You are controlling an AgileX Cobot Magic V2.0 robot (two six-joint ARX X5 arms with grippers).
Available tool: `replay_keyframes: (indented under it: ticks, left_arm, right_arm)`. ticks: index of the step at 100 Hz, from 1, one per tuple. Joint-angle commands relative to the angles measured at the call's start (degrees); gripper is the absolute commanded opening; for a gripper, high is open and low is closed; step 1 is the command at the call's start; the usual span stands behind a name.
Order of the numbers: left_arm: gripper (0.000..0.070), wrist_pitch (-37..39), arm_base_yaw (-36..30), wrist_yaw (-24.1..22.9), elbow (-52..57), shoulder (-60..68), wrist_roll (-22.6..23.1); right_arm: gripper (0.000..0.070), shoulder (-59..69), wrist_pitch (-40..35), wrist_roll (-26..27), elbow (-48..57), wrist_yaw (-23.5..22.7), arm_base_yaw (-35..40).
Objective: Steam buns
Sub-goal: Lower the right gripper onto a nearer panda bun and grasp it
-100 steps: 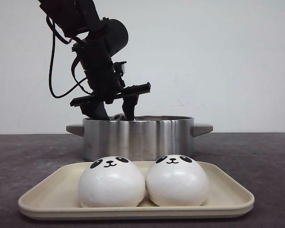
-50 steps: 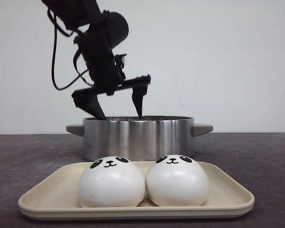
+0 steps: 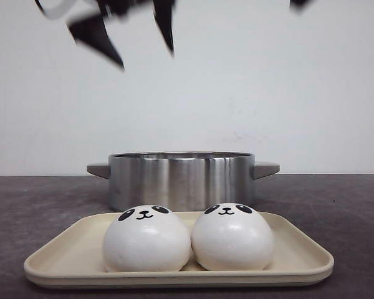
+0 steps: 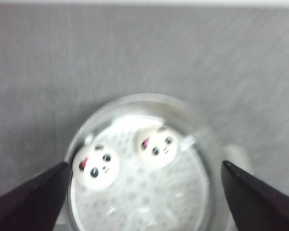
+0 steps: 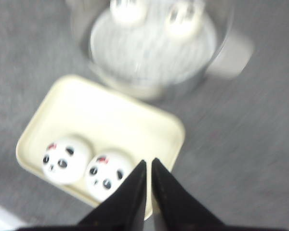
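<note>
Left hand (image 3: 140, 40) raised clear of round steel pot (image 3: 181, 180), fingers apart, empty | right hand (image 5: 148, 180) fingers together | two white panda-faced buns (image 4: 125, 155) in pot | two (image 3: 187, 240) remained on cream tray (image 3: 299, 249); half loaded.

buns (image 3: 147, 242) white, black panda faces | tray (image 3: 299, 249) cream | pot (image 3: 181, 179) silver
</note>
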Motion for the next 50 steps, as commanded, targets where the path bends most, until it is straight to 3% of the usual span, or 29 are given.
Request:
replay_keyframes:
  ticks: [1, 8, 12, 16, 24, 28, 50]
  left_arm:
    - [0.0602, -0.2, -0.7, -0.1, 1.6, -2.8, 2.1]
    - [0.0602, -0.5, -1.2, -0.1, 1.6, -7.0, 3.1]
    - [0.0602, -1.0, -1.4, -0.1, 1.6, -9.3, 3.3]
    - [0.0602, -1.5, -1.7, -0.1, 1.6, -11.3, 3.3]
    - [0.0602, -3.0, -2.0, -0.1, 1.6, -15.0, 3.5]
    - [0.0602, -3.7, -2.2, -0.1, 1.6, -16.5, 3.7]
    - [0.0602, -6.4, -2.6, -0.1, 1.6, -22.6, 4.5]
  right_arm:
    - [0.0008, 0.8, 3.1, 5.5, -3.9, -2.6, 1.0]
    - [0.0011, 0.9, 6.4, 8.7, -8.5, -5.6, 1.7]
    - [0.0048, 1.2, 8.3, 10.1, -10.5, -7.5, 2.2]
    - [0.0149, 1.4, 9.6, 11.4, -12.1, -8.9, 2.7]
    - [0.0441, 2.3, 10.5, 13.3, -13.3, -10.2, 4.0]
    - [0.0521, 3.0, 10.5, 13.5, -13.3, -10.2, 4.9]
    - [0.0524, 9.3, 13.3, 14.9, -13.3, -9.3, 8.1]
